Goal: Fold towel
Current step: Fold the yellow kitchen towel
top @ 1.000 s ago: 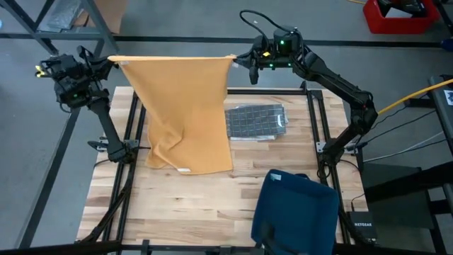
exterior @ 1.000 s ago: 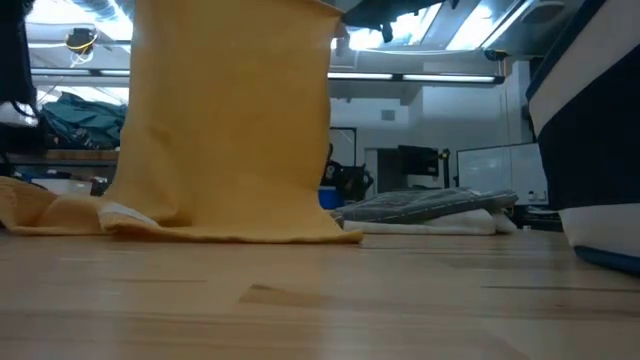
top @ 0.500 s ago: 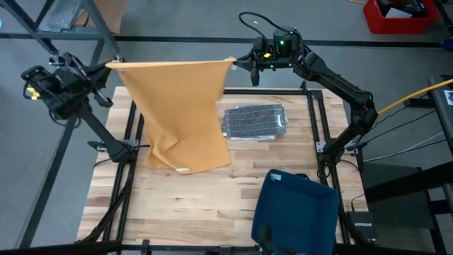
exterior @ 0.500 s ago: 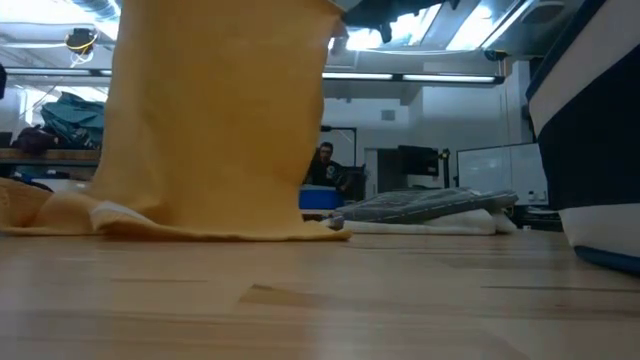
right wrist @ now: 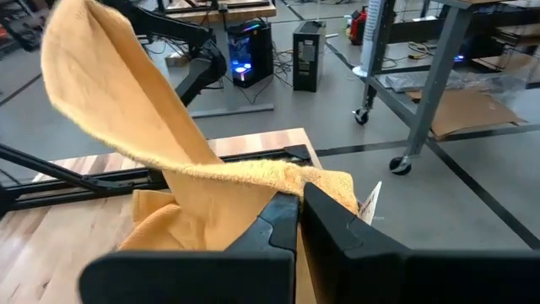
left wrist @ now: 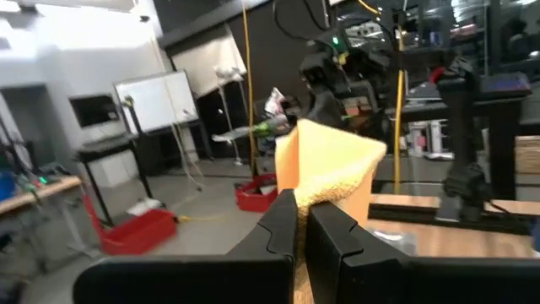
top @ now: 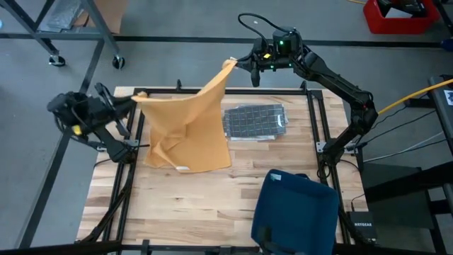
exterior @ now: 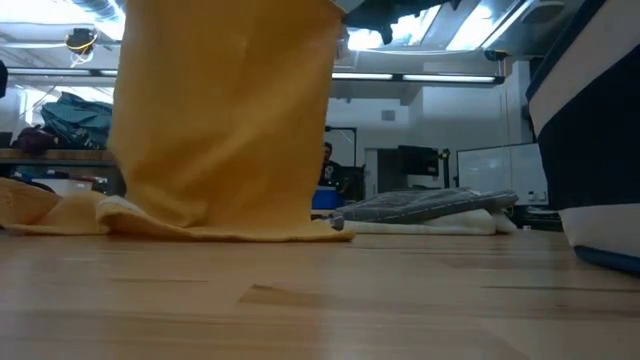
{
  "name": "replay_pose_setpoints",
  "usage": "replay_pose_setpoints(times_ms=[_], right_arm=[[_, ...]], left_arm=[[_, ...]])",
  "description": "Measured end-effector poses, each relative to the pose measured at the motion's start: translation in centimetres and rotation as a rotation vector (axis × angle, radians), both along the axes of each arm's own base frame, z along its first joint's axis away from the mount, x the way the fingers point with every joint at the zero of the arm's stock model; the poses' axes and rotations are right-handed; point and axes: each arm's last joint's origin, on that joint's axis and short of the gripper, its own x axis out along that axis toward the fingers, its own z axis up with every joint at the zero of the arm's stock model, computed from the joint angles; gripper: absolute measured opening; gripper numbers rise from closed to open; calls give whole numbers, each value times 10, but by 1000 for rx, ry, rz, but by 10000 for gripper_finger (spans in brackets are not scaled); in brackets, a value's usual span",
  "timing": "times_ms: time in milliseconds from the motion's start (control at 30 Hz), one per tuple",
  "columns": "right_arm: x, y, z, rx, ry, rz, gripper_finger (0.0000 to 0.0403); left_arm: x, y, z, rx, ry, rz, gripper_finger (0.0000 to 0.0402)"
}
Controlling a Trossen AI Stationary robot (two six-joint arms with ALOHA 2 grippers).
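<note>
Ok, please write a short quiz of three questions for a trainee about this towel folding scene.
1. True or false: both grippers are shut on the orange towel.
2. What lies beside the orange towel? A) grey folded towel B) red box C) white plate
3. Which gripper holds its corner higher and farther back, the left gripper or the right gripper?

Key: 1 true; 2 A, the grey folded towel; 3 right.

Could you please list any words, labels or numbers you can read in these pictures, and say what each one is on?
"NETGEAR", only just legible, on a small black box beside the table's right edge in the high view.
White tag on the orange towel by the right gripper: print not visible.
Whiteboard in the left wrist view: too blurred to read.
</note>
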Motion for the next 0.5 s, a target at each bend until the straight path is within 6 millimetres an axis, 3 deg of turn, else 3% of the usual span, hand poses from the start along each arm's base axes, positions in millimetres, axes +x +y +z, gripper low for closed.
replay_pose_setpoints(times_ms=[200, 500], right_arm=[[0, 1, 0, 5, -4, 22, 14], [0, 2, -4, 33, 26, 34, 14]], left_arm=[[-5, 5, -24, -108, -6, -49, 0], [-45, 46, -54, -247, -66, -34, 0]])
